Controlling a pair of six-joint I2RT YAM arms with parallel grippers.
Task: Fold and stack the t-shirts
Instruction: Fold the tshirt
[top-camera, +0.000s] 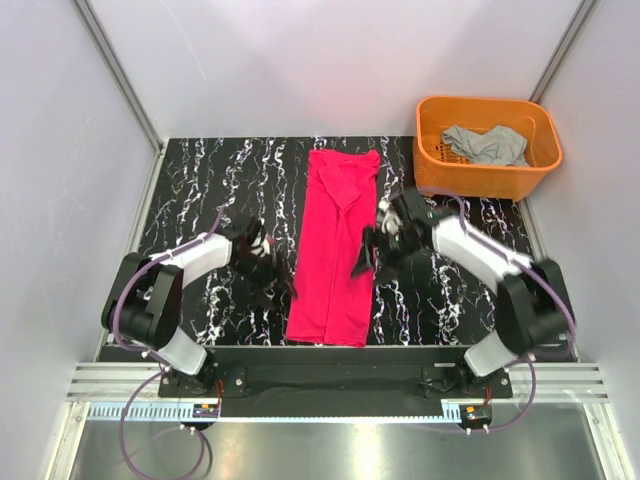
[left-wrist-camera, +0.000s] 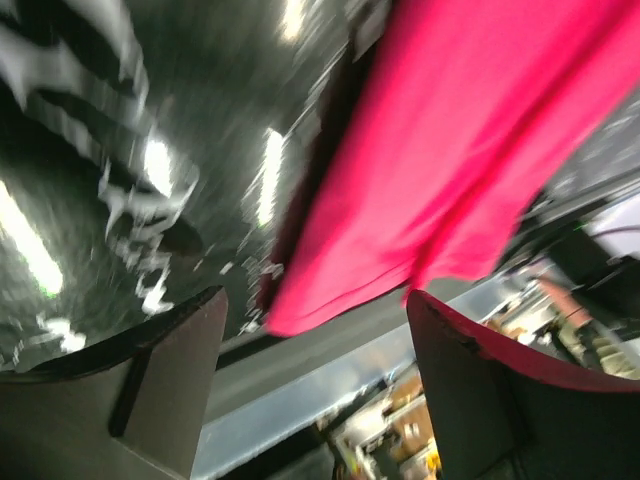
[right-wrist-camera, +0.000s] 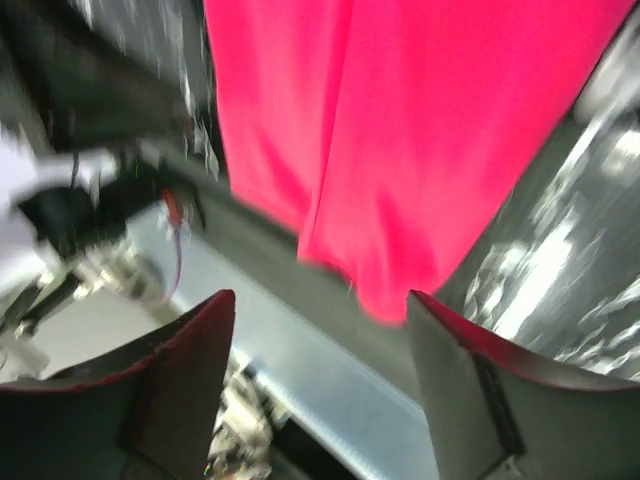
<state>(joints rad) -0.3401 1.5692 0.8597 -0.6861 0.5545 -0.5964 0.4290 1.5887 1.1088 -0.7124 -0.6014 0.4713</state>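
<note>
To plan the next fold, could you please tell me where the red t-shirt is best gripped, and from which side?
Probably at the corners of the near hem. The red t-shirt lies flat as a long narrow strip, so the left pincer should come in from its left edge and the right pincer from its right. Both are open.

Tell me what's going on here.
Two robot arms are working on a red shirt, which lies folded into a long strip down the middle of the table. The left end effector and right end effector sit at either side of it, both open and holding nothing. A grey shirt lies in the basket at the far right.
</note>
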